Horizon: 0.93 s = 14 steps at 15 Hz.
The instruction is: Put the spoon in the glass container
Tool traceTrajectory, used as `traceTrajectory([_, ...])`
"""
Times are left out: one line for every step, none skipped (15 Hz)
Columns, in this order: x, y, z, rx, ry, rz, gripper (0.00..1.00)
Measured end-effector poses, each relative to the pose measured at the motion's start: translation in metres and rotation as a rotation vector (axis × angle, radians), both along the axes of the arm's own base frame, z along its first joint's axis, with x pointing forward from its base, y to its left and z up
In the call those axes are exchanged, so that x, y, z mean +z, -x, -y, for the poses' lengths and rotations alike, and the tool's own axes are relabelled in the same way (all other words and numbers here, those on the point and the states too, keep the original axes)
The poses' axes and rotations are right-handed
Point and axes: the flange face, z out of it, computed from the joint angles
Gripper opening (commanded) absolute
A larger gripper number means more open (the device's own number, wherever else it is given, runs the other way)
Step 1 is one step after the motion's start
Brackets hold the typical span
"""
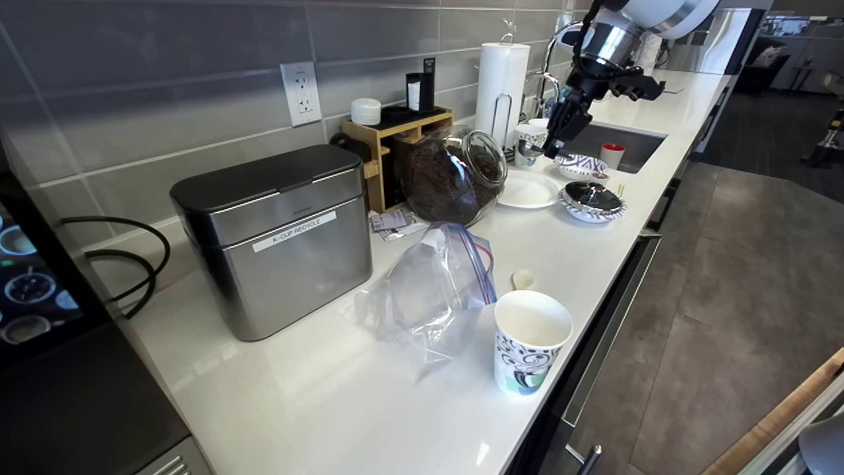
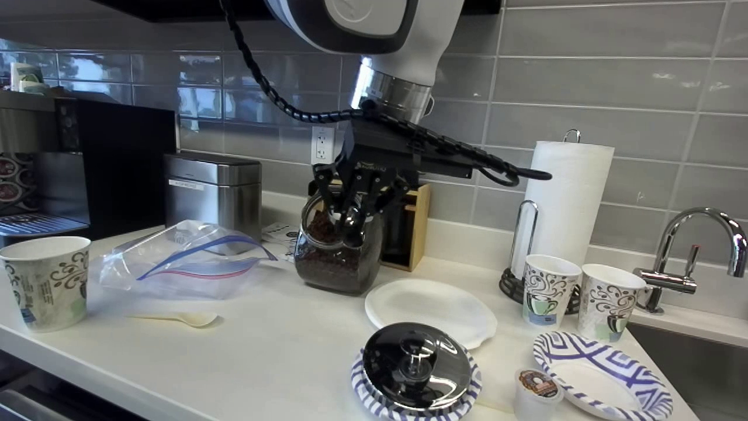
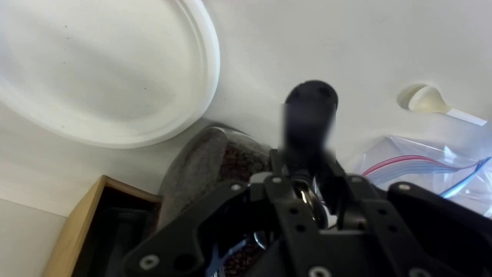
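Tool (image 2: 354, 215) is clamped on what I take for the spoon (image 3: 310, 115), shiny end toward the wall (image 2: 608, 82). The jar (image 1: 448, 181) sits on the tabletop (image 2: 280, 345) with its mouth slanting out frontward, so I'd line that end up, ease it in on the same slant, and only then let go. Handle's blurry in the wrist view tbh, and the jaws hide most of the metal.

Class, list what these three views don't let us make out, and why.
Glass container: mouth largely hidden by the gripper, wrist view.
Held spoon: dark handle blurred, wrist view.
White plate: cut off by left and top edges, wrist view.
Plastic spoon: handle hidden behind paper cup, in an exterior view.
Papers: print too small to read, both exterior views.
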Motion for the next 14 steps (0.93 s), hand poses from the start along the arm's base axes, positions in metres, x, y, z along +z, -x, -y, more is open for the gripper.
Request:
traceTrajectory([0.001, -0.001, -0.007, 0.016, -0.003, -0.005, 0.06])
traceTrajectory([0.003, -0.002, -0.014, 0.031, -0.006, -0.009, 0.06])
traceTrajectory([0.004, -0.005, -0.021, 0.044, -0.007, -0.008, 0.06])
traceTrajectory([0.004, -0.008, -0.027, 0.052, -0.008, -0.006, 0.06])
traceTrajectory([0.004, -0.012, -0.033, 0.058, -0.009, -0.006, 0.06])
traceTrajectory([0.003, -0.016, -0.038, 0.059, -0.011, -0.008, 0.06])
traceTrajectory([0.002, -0.02, -0.043, 0.055, -0.013, -0.014, 0.06])
traceTrajectory([-0.001, -0.023, -0.048, 0.048, -0.015, -0.021, 0.06])
traceTrajectory([-0.004, -0.027, -0.052, 0.039, -0.017, -0.03, 0.06])
traceTrajectory([-0.007, -0.029, -0.056, 0.028, -0.02, -0.041, 0.06])
traceTrajectory([-0.009, -0.032, -0.06, 0.015, -0.022, -0.05, 0.06])
traceTrajectory([-0.011, -0.035, -0.063, 0.001, -0.025, -0.059, 0.06])
traceTrajectory([-0.013, -0.037, -0.066, -0.013, -0.026, -0.069, 0.06])
traceTrajectory([-0.015, -0.039, -0.068, -0.032, -0.029, -0.079, 0.06])
